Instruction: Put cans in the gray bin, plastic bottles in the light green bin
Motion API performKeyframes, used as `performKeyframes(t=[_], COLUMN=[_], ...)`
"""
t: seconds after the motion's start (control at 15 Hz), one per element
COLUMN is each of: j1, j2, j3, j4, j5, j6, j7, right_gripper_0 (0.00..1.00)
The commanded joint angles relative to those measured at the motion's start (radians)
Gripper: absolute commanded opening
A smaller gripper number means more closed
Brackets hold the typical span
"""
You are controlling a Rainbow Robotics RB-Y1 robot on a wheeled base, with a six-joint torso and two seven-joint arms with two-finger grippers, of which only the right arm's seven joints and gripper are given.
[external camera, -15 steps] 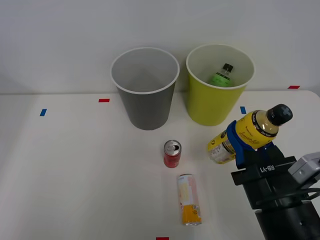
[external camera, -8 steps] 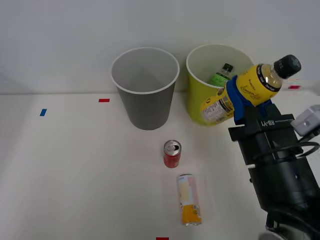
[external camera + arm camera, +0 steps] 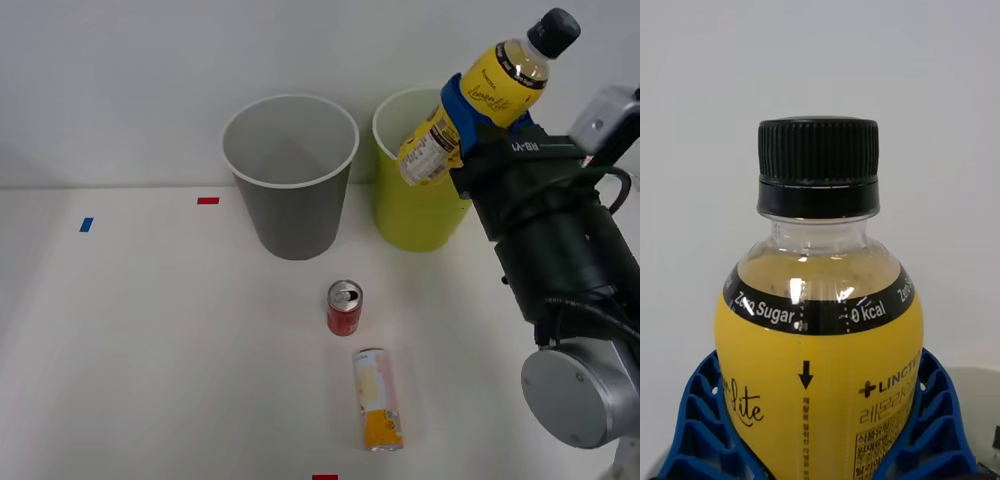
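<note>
Claw [image 3: 470, 105] of our right arm is clamped around the middle of the yellow-labelled bottle [image 3: 487, 95], which we hold in the air, tilted, its black cap up and away from us toward the right and its base pointing down toward the left. From the wrist we see the ribbed blue fingers [image 3: 696, 420] hugging both sides of the yellow-labelled bottle [image 3: 820, 352] just below its black band, the cap standing clear above them. Directly under and partly behind the claw in the front view sits the light green bin [image 3: 410, 200], its rim half hidden by the bottle and our arm; we cannot tell what lies inside it. Just to the left of that, touching or nearly so, stands the gray bin [image 3: 292, 200], white inside. Lower down from the claw and nearer to us on the white table [image 3: 150, 350], the short red can [image 3: 344, 307] stands upright, well apart from the claw, and just beyond it toward us the slim pale can [image 3: 377, 398] lies on its side with its orange end nearest us.
</note>
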Motion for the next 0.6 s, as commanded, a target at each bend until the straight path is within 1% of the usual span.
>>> performKeyframes(t=[0.07, 0.2, 0.47, 0.6], j1=[-0.130, -0.207, -0.380, -0.449], j2=[0.031, 0.070, 0.133, 0.142], j3=[-0.078, -0.123, -0.170, -0.189], j4=[0.004, 0.027, 0.245, 0.337], j5=[-0.003, 0.000, 0.010, 0.024], j6=[0.208, 0.316, 0.277, 0.274], j7=[-0.012, -0.012, 0.008, 0.018], right_gripper_0=[0.00, 0.00, 0.00, 0.00])
